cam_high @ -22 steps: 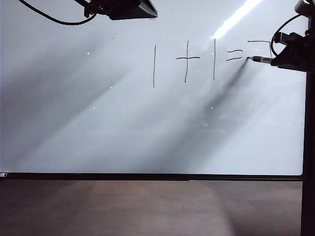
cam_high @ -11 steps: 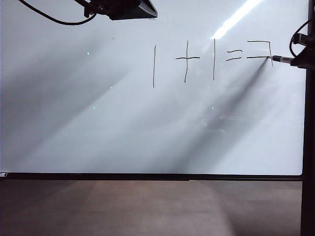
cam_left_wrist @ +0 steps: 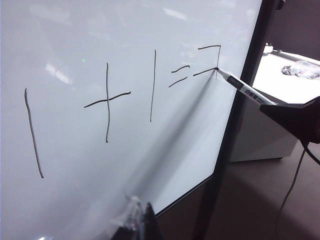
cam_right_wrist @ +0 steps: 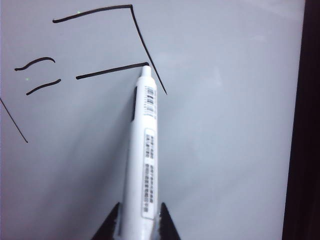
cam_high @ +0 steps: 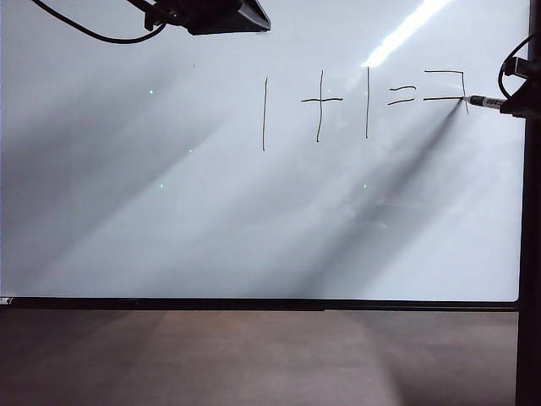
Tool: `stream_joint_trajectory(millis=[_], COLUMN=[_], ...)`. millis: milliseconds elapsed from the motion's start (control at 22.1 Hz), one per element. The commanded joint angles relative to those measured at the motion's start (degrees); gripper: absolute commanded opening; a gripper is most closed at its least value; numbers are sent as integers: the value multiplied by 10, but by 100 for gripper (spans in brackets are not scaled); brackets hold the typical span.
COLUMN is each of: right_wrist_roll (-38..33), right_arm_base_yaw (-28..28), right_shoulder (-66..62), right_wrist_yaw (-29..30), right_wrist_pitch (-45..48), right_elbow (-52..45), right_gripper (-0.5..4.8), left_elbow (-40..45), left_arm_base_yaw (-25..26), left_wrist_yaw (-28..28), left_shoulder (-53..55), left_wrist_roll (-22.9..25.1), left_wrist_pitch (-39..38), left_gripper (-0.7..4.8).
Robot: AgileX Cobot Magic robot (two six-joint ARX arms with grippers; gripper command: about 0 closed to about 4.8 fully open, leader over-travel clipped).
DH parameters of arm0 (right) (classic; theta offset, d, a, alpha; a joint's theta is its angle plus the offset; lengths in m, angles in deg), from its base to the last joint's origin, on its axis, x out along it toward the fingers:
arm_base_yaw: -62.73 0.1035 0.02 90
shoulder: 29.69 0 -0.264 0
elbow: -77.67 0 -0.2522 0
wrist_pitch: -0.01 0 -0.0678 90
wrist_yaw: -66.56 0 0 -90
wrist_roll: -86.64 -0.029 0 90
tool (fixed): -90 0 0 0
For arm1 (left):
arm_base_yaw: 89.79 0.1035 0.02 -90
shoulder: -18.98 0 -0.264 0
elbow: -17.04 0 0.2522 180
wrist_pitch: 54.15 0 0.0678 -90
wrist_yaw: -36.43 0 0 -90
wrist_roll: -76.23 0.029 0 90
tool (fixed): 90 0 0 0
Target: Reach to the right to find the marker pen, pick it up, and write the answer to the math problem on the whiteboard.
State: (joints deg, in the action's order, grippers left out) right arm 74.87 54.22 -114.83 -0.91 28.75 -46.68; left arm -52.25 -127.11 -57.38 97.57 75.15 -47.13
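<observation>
Marker pen (cam_right_wrist: 144, 165) stood clamped between the two jaws of the right gripper (cam_right_wrist: 136, 220), and its barrel reached far out in front of them. We saw its tip touching the whiteboard (cam_high: 254, 228) at the middle stroke of the unfinished answer (cam_high: 446, 85), just right of the math problem (cam_high: 338, 106). The left gripper (cam_left_wrist: 137, 222) hung near the board's top left; we could not tell how its jaws stood.

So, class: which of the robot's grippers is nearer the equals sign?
Right. The right gripper holds the pen just beyond the equals sign; the left gripper hangs far off, top left.
</observation>
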Motion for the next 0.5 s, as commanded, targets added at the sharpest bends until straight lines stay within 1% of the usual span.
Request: stream_joint_trajectory(millis=[45,498], right_wrist_roll=[-5,-4], right_arm_base_yaw=[5,46], right_shoulder=[7,40], right_wrist_yaw=[8,-1], right_wrist_pitch=[8,13], right_elbow=[3,-19], right_gripper=[-7,-7], left_elbow=[-1,-1], left_arm_base_yaw=[-1,-1], left_wrist_yaw=[0,0], left_shoulder=[-2,-2], left_wrist_roll=[1,1], left_wrist_pitch=[7,2], left_gripper=[-5,-5])
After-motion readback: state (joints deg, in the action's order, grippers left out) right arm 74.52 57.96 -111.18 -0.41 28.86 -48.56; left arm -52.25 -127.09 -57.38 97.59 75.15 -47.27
